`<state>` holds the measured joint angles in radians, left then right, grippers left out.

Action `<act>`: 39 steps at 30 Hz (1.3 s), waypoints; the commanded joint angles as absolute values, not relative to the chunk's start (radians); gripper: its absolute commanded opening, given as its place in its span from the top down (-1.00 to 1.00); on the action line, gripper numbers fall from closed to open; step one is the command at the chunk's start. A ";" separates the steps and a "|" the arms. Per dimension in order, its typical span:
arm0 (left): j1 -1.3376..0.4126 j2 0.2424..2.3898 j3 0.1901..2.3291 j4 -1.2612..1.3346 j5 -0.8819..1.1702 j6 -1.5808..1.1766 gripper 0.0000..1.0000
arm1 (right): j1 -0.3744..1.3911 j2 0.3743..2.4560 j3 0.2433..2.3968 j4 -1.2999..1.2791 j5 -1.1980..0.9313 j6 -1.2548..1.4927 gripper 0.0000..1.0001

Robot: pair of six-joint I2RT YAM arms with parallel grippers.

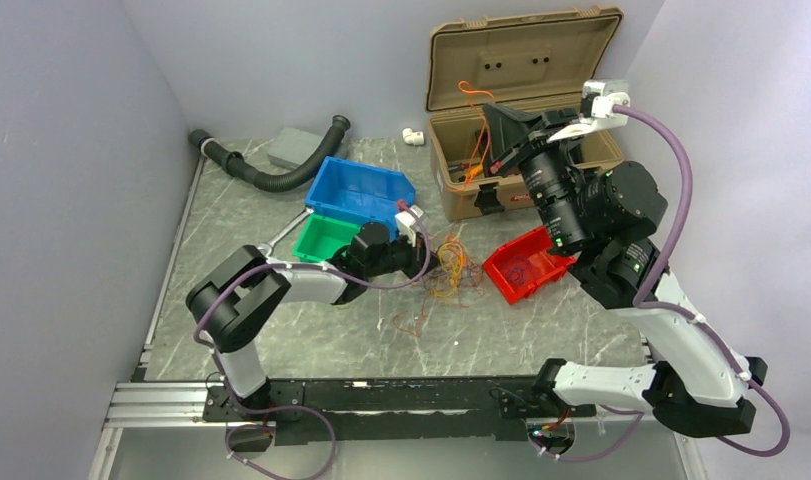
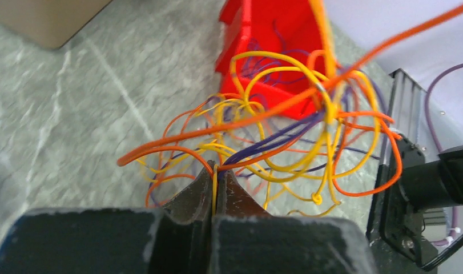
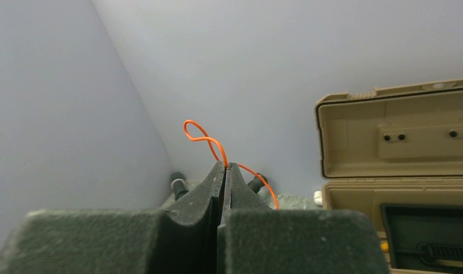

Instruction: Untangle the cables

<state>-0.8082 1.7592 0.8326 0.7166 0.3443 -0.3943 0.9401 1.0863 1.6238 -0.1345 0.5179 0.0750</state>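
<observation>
red bin: thin wires held | left gripper low, clamped on yellow cable | right gripper raised, clamped on orange cable

Both arms same build: left arm and right arm have white shell links, black cylindrical joint housings and black bases. A purple lead loops along each arm and ends at a white wrist block. Small green light on the right arm's black forearm. Left gripper and right gripper match: two dark grey wedge-shaped fingers, grainy matte surface, pale scuffing on the edges.
</observation>
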 commanded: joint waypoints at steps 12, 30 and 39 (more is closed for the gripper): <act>-0.635 1.178 0.488 0.255 0.301 -0.402 1.00 | 0.940 0.863 1.409 -0.265 0.948 -0.048 1.00; -0.635 0.826 0.578 -0.374 -0.242 -0.523 1.00 | 0.879 0.946 1.248 -0.449 0.703 0.225 1.00; -0.627 0.744 0.648 -0.575 -0.478 -0.596 1.00 | 0.878 1.155 1.513 -0.321 0.493 0.036 1.00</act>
<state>-0.6327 0.7452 0.5846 -0.4644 -0.3317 -0.5461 0.8791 1.0611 1.3968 -0.4206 0.6022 0.1471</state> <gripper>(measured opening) 0.022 0.009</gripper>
